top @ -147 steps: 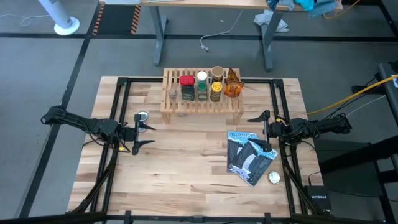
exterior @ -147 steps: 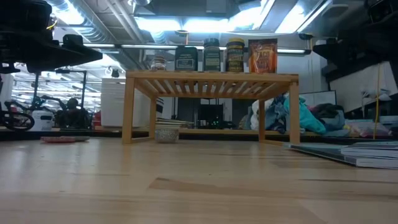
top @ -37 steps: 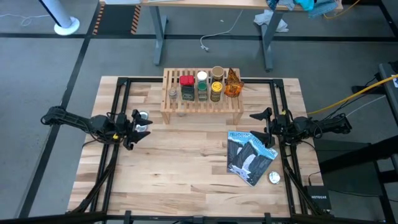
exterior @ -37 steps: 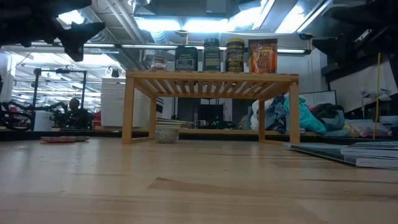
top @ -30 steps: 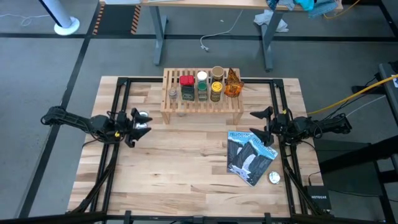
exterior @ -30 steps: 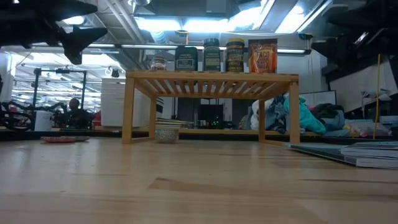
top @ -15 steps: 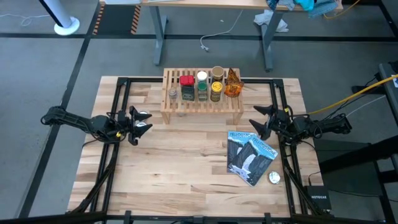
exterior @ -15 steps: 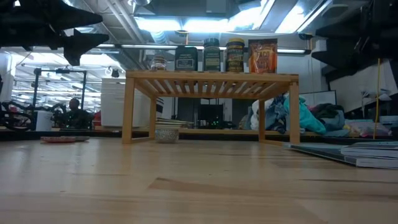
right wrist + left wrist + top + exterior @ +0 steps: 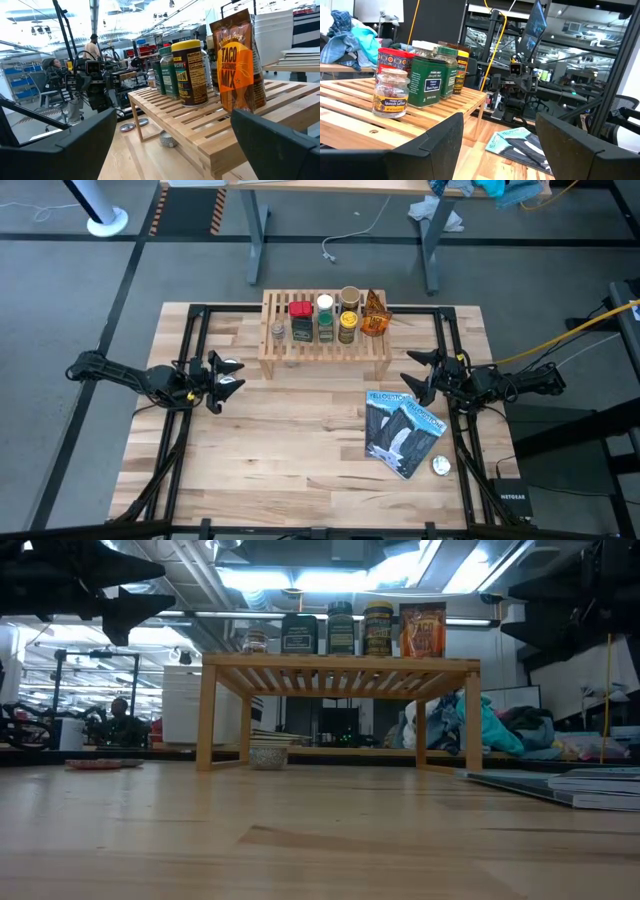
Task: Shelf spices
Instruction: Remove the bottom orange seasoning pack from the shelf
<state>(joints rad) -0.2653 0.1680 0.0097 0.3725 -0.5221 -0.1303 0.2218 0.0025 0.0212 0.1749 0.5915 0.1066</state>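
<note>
- Butcher-block planks make up the desk (image 9: 290, 450), which stands on a grey floor with other metal-legged furniture behind it.
- Nearest the front edge, on the right side, a small silver disc (image 9: 440, 466) lies just beside two overlapping blue-and-black glossy booklets (image 9: 402, 431), which lie flat on the wood.
- Left tool (image 9: 224, 374) hangs above the desk, left of the rack and level with its front edge, pointing toward the rack's left end; its fingers stand apart and nothing is between them.
- Right tool (image 9: 421, 372) hangs above the desk to the right of the rack, just beyond the booklets' far edge; its fingers are spread wide and it grips nothing.
- A second silver disc (image 9: 231, 365) sits on the desk well below the left tool's far fingertip; they do not touch.
- Farther back, the shelf (image 9: 325, 348), a low light-wood slatted rack, stands at the centre of the desk's far half.
- On top of it the spices stand in a row: a small clear jar labelled Spanish Saffron (image 9: 390, 93) at the left, then a red-capped tin (image 9: 300, 320), a green jar (image 9: 426, 81) with a white-capped jar (image 9: 325, 303) behind it, a yellow-labelled jar (image 9: 189, 73), a tan-capped jar (image 9: 350, 296), and an orange Taco Seasoning Mix packet (image 9: 238, 66) upright at the right end.
- Under the shelf, near its left legs, a small round container (image 9: 268, 752) rests on the desk.
- Beyond the desk, the right wrist view shows a person (image 9: 93, 47) standing far off in the workshop.
</note>
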